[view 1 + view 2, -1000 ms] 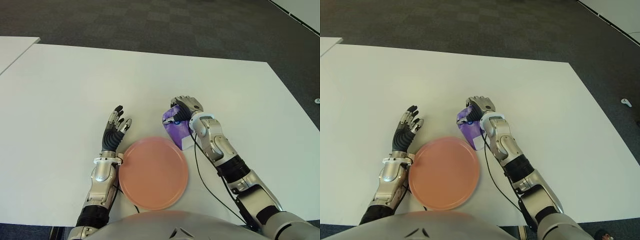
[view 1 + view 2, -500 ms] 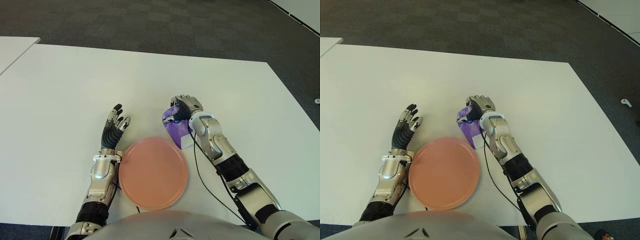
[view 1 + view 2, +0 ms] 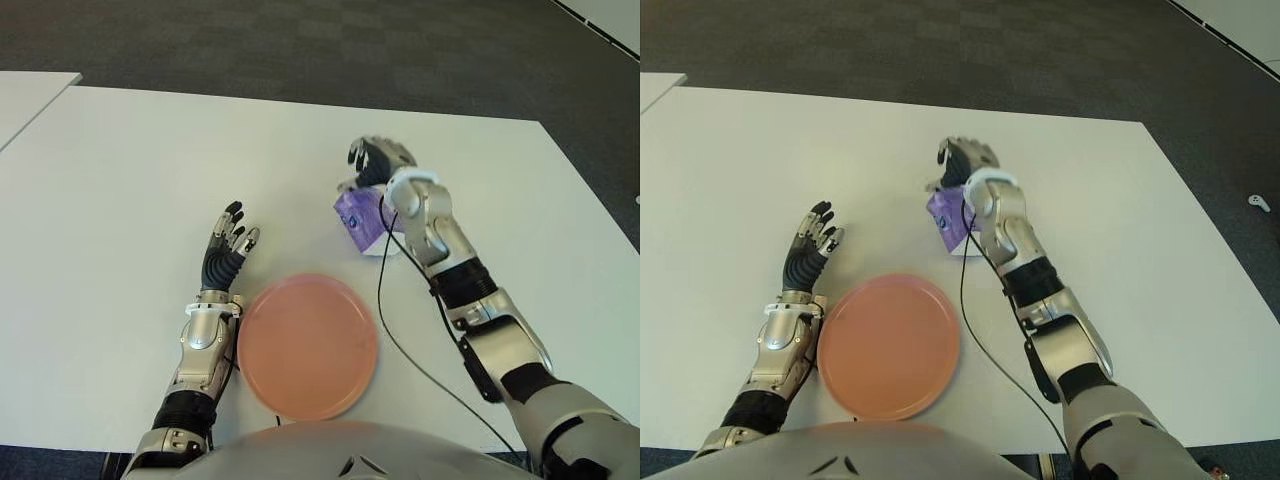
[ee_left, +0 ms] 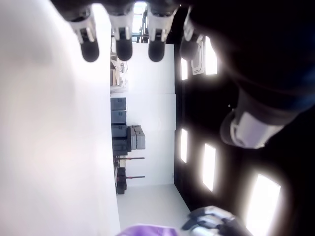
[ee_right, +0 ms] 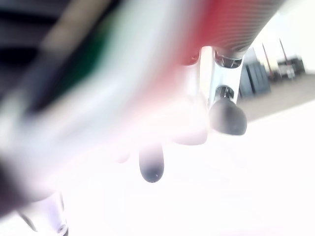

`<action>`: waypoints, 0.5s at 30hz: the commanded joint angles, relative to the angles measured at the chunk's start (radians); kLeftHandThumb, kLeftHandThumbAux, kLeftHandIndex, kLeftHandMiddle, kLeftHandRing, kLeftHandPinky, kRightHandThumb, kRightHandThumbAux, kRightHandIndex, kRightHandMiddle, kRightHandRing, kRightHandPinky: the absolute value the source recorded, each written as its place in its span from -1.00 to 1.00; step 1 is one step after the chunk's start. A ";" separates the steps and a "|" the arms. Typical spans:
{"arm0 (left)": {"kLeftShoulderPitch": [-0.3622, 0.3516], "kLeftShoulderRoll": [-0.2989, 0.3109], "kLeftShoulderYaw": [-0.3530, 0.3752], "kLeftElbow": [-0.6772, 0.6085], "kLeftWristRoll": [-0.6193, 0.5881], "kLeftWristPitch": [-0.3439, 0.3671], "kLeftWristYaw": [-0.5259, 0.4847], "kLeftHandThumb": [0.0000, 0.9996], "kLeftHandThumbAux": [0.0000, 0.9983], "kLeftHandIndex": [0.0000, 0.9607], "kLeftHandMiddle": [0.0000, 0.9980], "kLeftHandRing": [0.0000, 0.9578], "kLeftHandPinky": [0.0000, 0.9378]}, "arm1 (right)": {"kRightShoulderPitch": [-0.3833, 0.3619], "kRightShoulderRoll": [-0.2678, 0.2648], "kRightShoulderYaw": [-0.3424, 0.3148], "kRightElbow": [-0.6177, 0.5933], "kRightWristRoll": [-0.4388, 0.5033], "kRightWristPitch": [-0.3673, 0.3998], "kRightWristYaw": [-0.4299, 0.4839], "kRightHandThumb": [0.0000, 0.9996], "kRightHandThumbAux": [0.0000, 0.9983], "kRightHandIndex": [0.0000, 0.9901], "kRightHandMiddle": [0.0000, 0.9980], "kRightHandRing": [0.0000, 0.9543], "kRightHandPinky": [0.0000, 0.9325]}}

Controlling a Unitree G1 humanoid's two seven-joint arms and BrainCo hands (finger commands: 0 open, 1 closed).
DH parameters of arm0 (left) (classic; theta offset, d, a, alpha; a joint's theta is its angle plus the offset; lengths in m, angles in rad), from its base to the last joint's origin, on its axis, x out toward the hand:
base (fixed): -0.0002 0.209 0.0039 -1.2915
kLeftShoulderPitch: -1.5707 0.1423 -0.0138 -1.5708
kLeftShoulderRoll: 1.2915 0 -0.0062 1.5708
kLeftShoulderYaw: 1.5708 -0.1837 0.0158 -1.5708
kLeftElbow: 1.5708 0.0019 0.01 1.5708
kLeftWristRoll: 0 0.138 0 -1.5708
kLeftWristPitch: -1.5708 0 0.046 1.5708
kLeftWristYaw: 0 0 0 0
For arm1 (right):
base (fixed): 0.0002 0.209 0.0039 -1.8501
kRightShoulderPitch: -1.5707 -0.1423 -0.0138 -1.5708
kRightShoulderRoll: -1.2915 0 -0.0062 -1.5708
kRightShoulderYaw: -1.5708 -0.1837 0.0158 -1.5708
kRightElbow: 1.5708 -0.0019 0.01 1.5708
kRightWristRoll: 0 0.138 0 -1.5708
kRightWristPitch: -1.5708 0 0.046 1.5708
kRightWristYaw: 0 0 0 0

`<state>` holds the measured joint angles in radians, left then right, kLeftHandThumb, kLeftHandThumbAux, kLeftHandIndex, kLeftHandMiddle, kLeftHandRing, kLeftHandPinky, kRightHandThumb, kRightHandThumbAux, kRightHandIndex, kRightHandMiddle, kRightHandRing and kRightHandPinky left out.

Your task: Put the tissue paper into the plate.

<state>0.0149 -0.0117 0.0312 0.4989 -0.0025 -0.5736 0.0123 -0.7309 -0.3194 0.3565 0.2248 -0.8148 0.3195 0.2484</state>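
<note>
A white table point(image 3: 120, 170) carries a round pink plate point(image 3: 307, 346) near its front edge. The left hand point(image 3: 226, 252) shows just left of the plate, fingers spread and holding nothing. Beyond the plate, the right hand point(image 3: 378, 160) has its fingers just beyond the purple tissue paper point(image 3: 358, 217), well clear of the plate.

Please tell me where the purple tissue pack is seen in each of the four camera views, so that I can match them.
Left eye view: tissue pack right of centre, by the right hand, beyond the pink plate.
Right eye view: tissue pack near the centre, same arrangement.
Left wrist view: a purple sliver at the picture's edge.
Right wrist view: cannot be made out.
Shared landmark: the pink plate, in both eye views.
</note>
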 commanded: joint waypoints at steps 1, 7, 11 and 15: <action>0.059 0.009 0.011 0.125 0.001 0.023 -0.007 -1.00 0.16 -1.00 -1.00 -1.00 -1.00 | -0.048 0.028 -0.021 -0.006 0.011 0.036 -0.024 0.71 0.36 -0.20 0.07 0.75 0.80; 0.046 0.012 0.015 0.151 0.002 0.023 -0.004 -1.00 0.16 -1.00 -1.00 -1.00 -1.00 | -0.126 0.050 -0.054 -0.072 0.020 0.081 -0.021 0.71 0.36 -0.19 0.08 0.78 0.82; 0.030 0.016 0.021 0.181 -0.004 0.023 -0.010 -1.00 0.16 -1.00 -1.00 -1.00 -1.00 | -0.206 0.058 -0.089 0.007 0.077 0.041 -0.045 0.71 0.35 -0.19 0.08 0.78 0.82; 0.020 0.017 0.020 0.201 0.007 0.008 0.004 -1.00 0.16 -1.00 -1.00 -1.00 -1.00 | -0.239 0.044 -0.095 0.017 0.099 0.022 -0.046 0.71 0.35 -0.19 0.08 0.79 0.83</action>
<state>-0.0372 -0.0056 0.0393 0.5623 -0.0048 -0.5867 0.0123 -0.9378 -0.2688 0.2757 0.2068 -0.7430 0.3611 0.2127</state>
